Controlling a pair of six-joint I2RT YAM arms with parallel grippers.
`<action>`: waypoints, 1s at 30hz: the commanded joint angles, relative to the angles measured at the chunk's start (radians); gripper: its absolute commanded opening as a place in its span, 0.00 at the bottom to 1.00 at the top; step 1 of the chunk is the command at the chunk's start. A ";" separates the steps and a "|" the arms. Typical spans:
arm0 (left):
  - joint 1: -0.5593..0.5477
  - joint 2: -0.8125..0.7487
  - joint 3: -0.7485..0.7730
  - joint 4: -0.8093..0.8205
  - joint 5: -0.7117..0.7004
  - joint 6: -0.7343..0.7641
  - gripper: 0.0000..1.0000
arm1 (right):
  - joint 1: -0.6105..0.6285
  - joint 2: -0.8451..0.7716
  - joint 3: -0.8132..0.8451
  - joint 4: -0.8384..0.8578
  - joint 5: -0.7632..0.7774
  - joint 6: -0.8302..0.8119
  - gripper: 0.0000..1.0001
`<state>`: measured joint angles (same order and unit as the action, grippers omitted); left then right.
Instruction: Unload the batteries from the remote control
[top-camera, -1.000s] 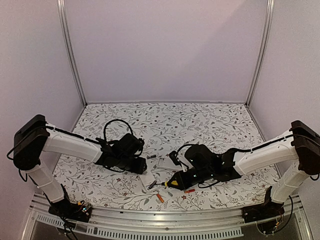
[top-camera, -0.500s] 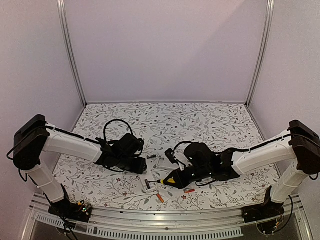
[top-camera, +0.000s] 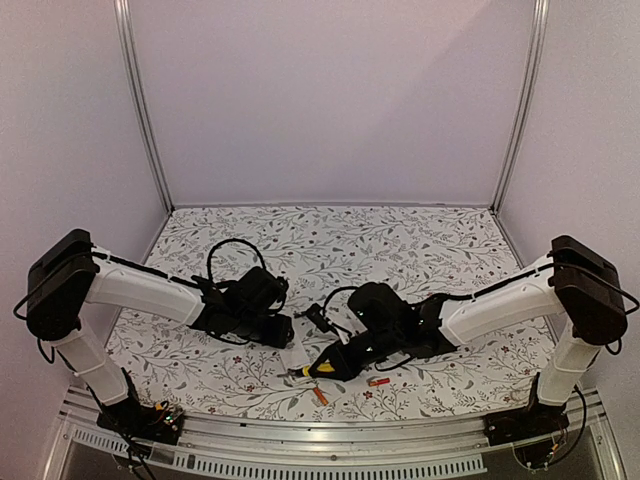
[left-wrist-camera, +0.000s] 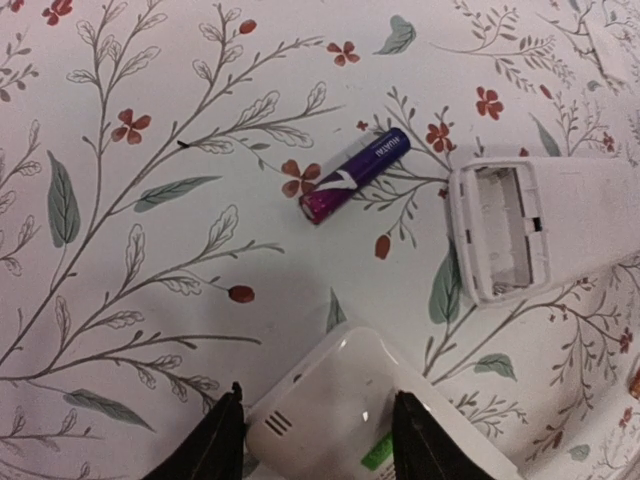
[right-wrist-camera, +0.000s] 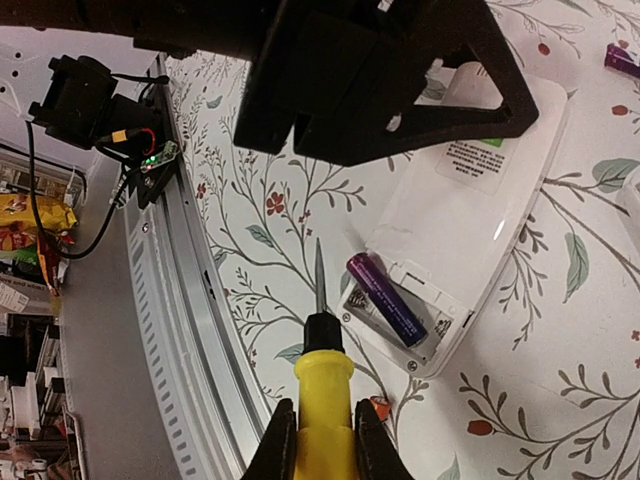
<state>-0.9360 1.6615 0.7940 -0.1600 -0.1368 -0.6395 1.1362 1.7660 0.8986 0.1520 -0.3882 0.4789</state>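
Note:
In the left wrist view my left gripper (left-wrist-camera: 318, 440) is shut on the end of a white remote control (left-wrist-camera: 345, 410), a finger pressing on each side. The remote's open compartment holds a purple battery (right-wrist-camera: 385, 300). My right gripper (right-wrist-camera: 322, 445) is shut on a yellow-handled screwdriver (right-wrist-camera: 323, 395). Its tip points at the table just left of that compartment. A second purple battery (left-wrist-camera: 355, 175) lies loose on the table. From above, two red-orange batteries (top-camera: 320, 396) (top-camera: 378, 381) lie near the front edge, and both grippers (top-camera: 283, 333) (top-camera: 340, 362) meet over the remote (top-camera: 297, 357).
A second white remote (left-wrist-camera: 540, 225) lies to the right of the loose battery with its compartment open and empty. The table's metal front rail (right-wrist-camera: 190, 330) runs close beside the screwdriver. The left arm's black wrist (right-wrist-camera: 370, 70) hangs over the held remote.
The right arm has swung left and brought the screwdriver up to the held remote. The left arm has not moved.

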 joint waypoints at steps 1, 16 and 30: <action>-0.023 0.027 -0.035 -0.119 0.004 0.006 0.49 | -0.001 -0.026 -0.004 -0.004 -0.005 -0.007 0.00; -0.022 0.034 -0.031 -0.119 0.005 0.009 0.49 | -0.001 -0.183 -0.070 -0.186 0.196 0.035 0.00; -0.022 0.035 -0.032 -0.124 0.005 0.005 0.49 | -0.022 -0.125 -0.082 -0.194 0.099 0.001 0.00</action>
<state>-0.9371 1.6615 0.7940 -0.1600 -0.1390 -0.6399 1.1244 1.6119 0.8299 -0.0444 -0.2279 0.5030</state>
